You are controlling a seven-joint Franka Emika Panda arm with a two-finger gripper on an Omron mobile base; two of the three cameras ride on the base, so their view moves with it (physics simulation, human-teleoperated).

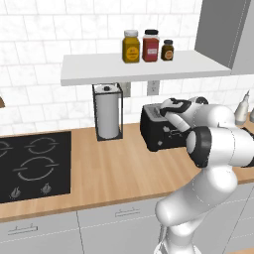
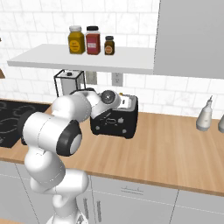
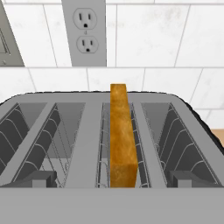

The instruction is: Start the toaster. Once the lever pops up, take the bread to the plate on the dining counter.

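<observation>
White tiled wall (image 3: 144,35) with a wall outlet (image 3: 84,33) is backing a wood-topped counter (image 1: 114,168), and the toaster (image 2: 114,117) is sitting on that counter under a shelf (image 1: 144,67) of jars. Arm is reaching over the toaster top, and the pincer (image 3: 112,186) is hanging released, jaws spread wide, nothing between them, its two dark tips (image 3: 39,178) showing just at the near rim of the toaster.

The bread (image 3: 121,131) is standing on edge in one slot, directly ahead of the pincer and centred between its tips, top crust edge poking up above the slot. Judging from the hand view, the slice is running lengthwise away from the pincer toward the wall, thin edge facing the camera, broad faces turned toward the slot walls on either side. Long axis is lying along the slot; the slice looks upright, not leaning.

Handling guess: it is looking light, fairly stiff if toasted, but crumbly and easy to crush or snap, with a dry surface that is not slippery. Best hold is probably across the thin dimension at the exposed top edge, one finger on each broad face, squeezing gently. Wire guides are sitting close beside it, so finger room is looking tight. The lever is not clearly readable here, so cannot tell whether toasting is started.
</observation>
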